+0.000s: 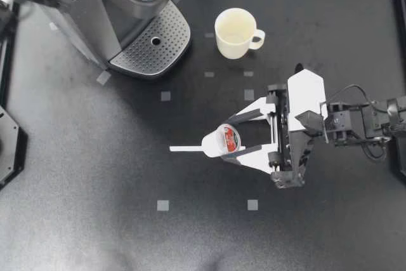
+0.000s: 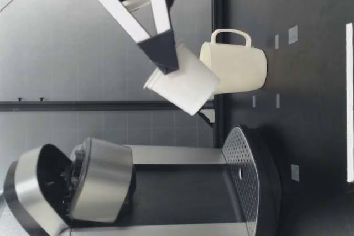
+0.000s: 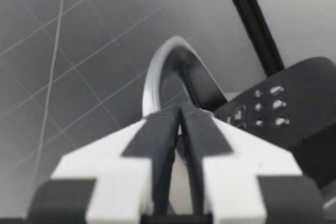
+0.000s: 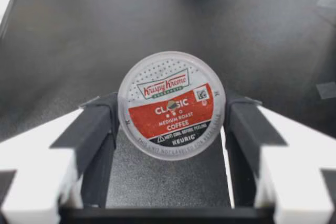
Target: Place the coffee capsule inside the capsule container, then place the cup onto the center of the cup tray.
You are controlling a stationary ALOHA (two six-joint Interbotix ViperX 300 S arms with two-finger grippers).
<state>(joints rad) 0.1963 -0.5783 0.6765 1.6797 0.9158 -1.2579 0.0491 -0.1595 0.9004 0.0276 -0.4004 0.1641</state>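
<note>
Holding coffee capsule [image 1: 222, 140] in right hand [image 1: 227, 139]: fingers pinch its sides, foil lid faces wrist camera. Capsule lifted clear of desk [image 1: 95, 176], tilted, over middle, somewhat toward right edge. Cup [image 1: 236, 32] upright on desk, near cup tray [image 1: 136, 55], not on it, handle toward right edge. Coffee machine [image 1: 108, 4] in left corner of desk; capsule container [image 2: 99, 181] open, lid raised. Left hand [image 3: 179, 111] closed tight, empty, machine's raised lid ahead of it.

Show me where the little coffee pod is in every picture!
Top view: capsule in my right gripper.
Low view: capsule held tilted above the table, in front of the cup.
Left wrist view: not in it.
Right wrist view: capsule between the fingers.
Landmark: cup, in top and low views.
</note>
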